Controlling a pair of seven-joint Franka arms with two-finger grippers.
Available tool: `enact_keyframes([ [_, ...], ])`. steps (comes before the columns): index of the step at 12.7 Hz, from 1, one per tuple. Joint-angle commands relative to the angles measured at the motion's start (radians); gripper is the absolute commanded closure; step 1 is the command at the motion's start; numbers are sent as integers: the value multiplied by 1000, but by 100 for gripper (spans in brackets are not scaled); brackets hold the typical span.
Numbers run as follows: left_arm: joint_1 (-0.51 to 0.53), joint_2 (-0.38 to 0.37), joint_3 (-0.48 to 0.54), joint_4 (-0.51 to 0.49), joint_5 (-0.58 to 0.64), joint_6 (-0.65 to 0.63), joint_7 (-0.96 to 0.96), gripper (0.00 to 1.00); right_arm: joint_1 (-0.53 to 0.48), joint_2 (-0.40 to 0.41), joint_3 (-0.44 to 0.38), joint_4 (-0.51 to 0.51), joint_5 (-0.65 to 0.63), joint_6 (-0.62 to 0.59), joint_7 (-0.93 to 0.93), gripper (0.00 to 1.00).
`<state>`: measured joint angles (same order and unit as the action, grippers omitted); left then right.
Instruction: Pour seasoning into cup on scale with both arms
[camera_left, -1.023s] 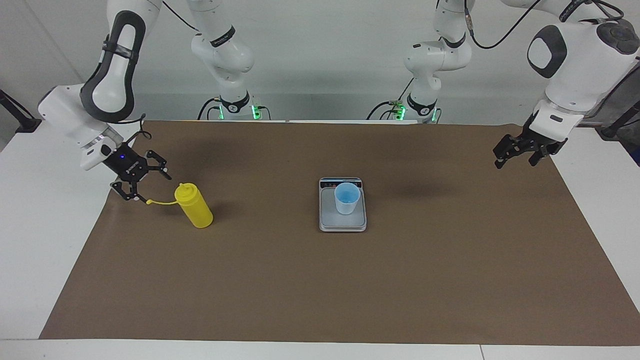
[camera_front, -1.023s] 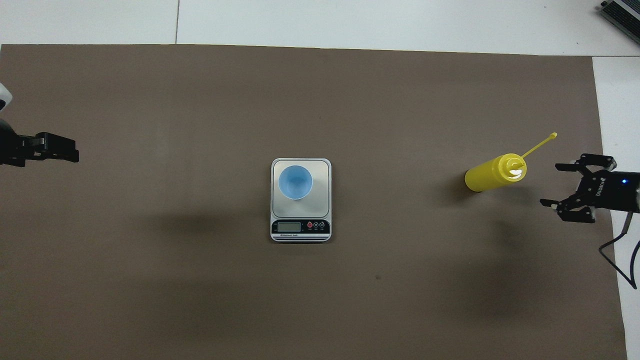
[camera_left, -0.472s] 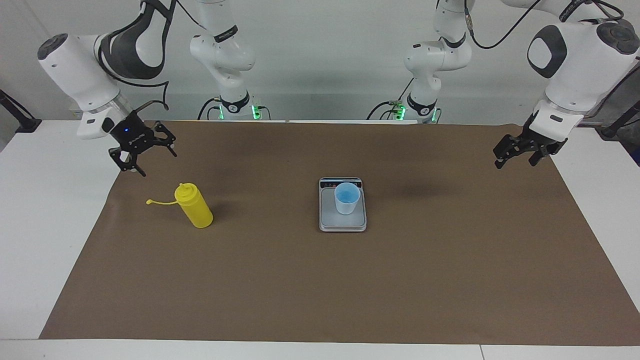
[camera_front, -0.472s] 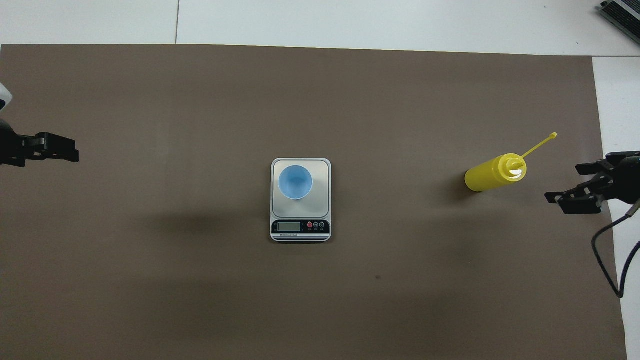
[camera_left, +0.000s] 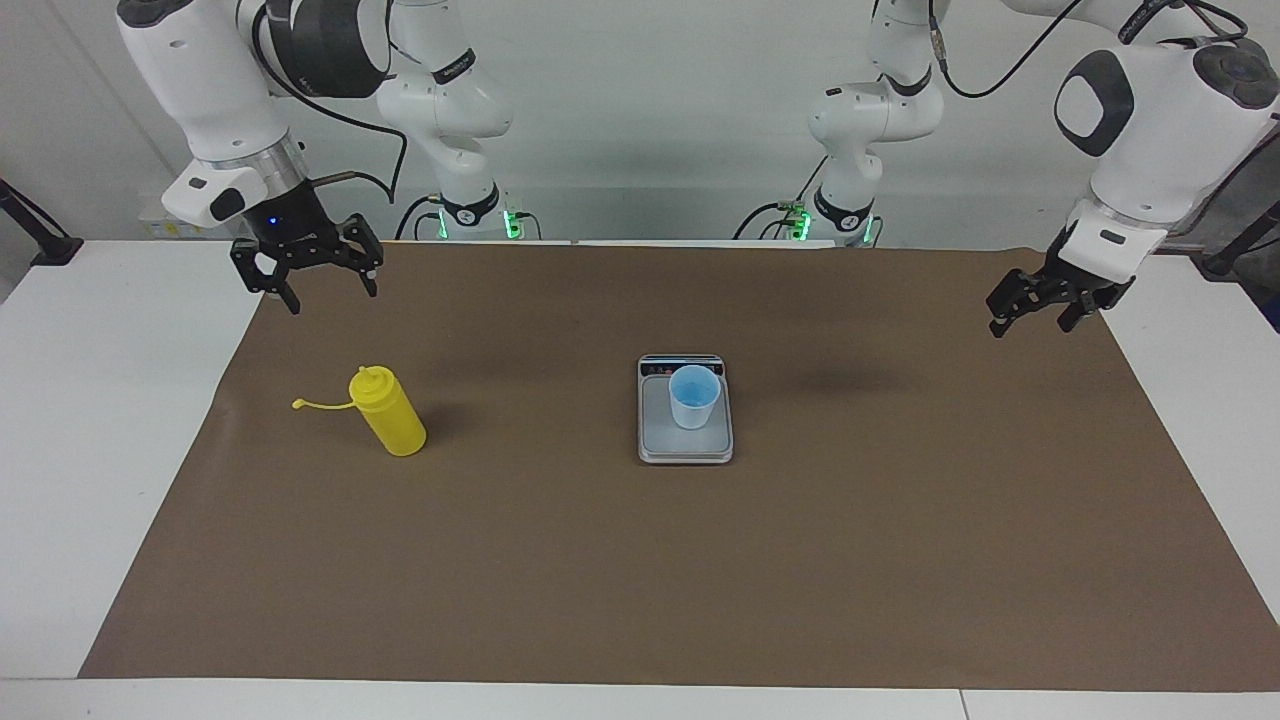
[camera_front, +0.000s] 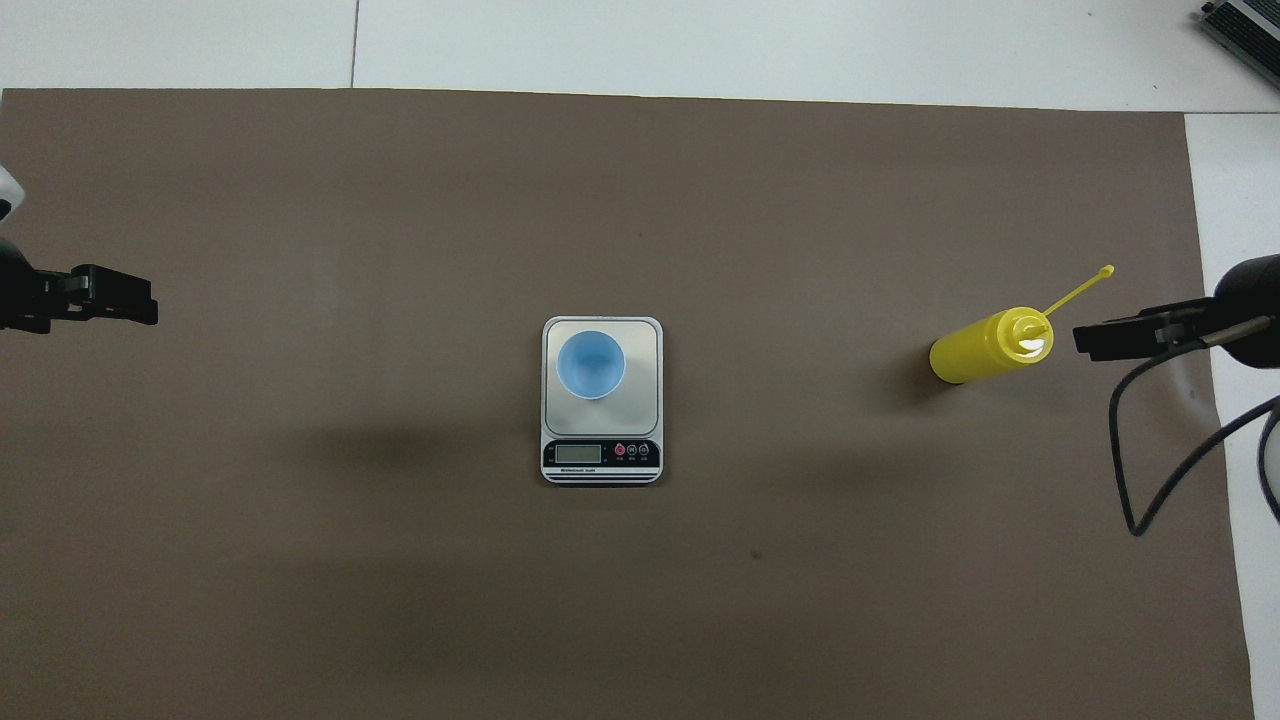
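Note:
The yellow seasoning bottle (camera_left: 392, 413) stands upright on the brown mat toward the right arm's end, its strap sticking out sideways; it also shows in the overhead view (camera_front: 985, 347). The light blue cup (camera_left: 693, 396) stands on the silver scale (camera_left: 685, 443) at the mat's middle, seen from above as cup (camera_front: 590, 364) on scale (camera_front: 650, 400). My right gripper (camera_left: 310, 278) hangs open and empty, raised over the mat's edge, apart from the bottle; it also shows in the overhead view (camera_front: 1112, 338). My left gripper (camera_left: 1032, 308) waits open and empty, raised over the mat's other end (camera_front: 105, 300).
The brown mat (camera_left: 640, 580) covers most of the white table (camera_left: 90, 420). A black cable (camera_front: 1150, 450) hangs from the right arm over the mat's edge. The scale's display strip (camera_front: 600, 455) faces the robots.
My right gripper has risen from beside the bottle's strap and turned so its fingers point down. The bottle, cup, scale and left arm have not moved.

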<state>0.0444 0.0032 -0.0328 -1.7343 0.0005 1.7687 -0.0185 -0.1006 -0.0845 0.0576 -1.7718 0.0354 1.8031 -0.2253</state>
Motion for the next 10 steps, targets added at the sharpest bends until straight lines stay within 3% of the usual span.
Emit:
enact_keyframes([
  [1,-5,-26,5,-30,16,6,-1,0,33,64,2,119,-86,-82,154,0],
  [4,-5,-26,5,-30,16,6,-1,0,51,117,4,250,-100,-209,263,0],
  [10,-5,-26,5,-30,16,6,-1,0,68,98,8,244,-81,-287,349,0],
])
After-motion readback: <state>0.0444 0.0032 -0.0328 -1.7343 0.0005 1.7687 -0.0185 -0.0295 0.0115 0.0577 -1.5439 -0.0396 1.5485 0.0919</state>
